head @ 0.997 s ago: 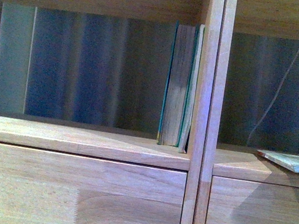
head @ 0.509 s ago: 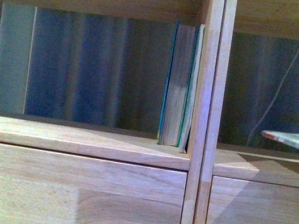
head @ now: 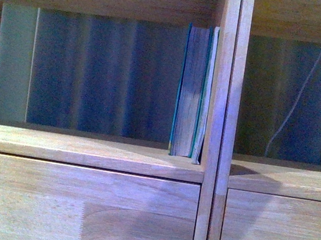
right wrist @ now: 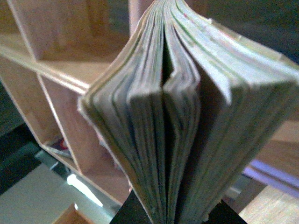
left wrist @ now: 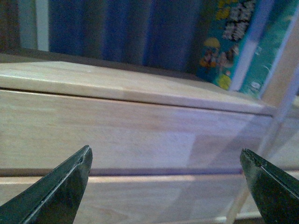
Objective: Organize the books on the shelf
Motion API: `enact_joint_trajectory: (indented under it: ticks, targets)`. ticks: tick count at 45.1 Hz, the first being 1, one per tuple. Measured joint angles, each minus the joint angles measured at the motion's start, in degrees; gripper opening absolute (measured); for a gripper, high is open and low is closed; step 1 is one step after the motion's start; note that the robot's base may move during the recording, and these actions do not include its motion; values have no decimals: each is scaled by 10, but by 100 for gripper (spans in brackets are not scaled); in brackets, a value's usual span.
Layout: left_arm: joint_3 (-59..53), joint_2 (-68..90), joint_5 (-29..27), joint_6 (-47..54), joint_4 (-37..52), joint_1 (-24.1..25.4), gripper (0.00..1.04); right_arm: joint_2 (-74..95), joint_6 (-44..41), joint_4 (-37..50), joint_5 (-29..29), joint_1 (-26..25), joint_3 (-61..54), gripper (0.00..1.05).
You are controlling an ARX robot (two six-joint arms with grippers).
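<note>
The pale wood shelf (head: 81, 150) fills the front view. A teal-covered book (head: 190, 91) and a slim pale-grey book (head: 205, 97) stand upright against the divider in the left compartment. They show in the left wrist view too: the teal book (left wrist: 224, 37) and the pale-grey one (left wrist: 254, 46). My left gripper (left wrist: 166, 186) is open and empty before a drawer front (left wrist: 117, 135). My right gripper (right wrist: 166, 212) is shut on the white-and-blue paperback (right wrist: 187, 107), seen page-edge on, pages fanned. Neither gripper shows in the front view.
A vertical divider (head: 220, 130) splits the two columns. Drawer fronts (head: 72, 207) lie below both compartments. A thin cord (head: 295, 105) hangs behind the right compartment. In the right wrist view, open shelf compartments (right wrist: 51, 65) stand beside the paperback above a pale floor (right wrist: 32, 196).
The paperback lay on the right compartment's board, then rose at the right edge. Now it is gone from the front view and that compartment shows only shadow.
</note>
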Motion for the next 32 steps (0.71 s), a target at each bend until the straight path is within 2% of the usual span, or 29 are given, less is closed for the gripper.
enact_joint_trajectory:
  ticks: [6,10,17,24,32]
  targets:
    - [93,92,-25,-49,-28,-12,97,-14,-44,-4,-12,53,13,7]
    - [184,161,-28,-117,-73,-34,97,-17,-120,-21,-12,113,26,7]
    - [329,231,-17,-224,-148,-111,97,12,-260,-36,-6,204,48,7]
    - [409,270,-19,-289,-155,-201,97,71,-332,-35,8,242,67,7]
    - [446,310,-33,-350,-135,-294,97,147,-349,-17,31,262,87,7]
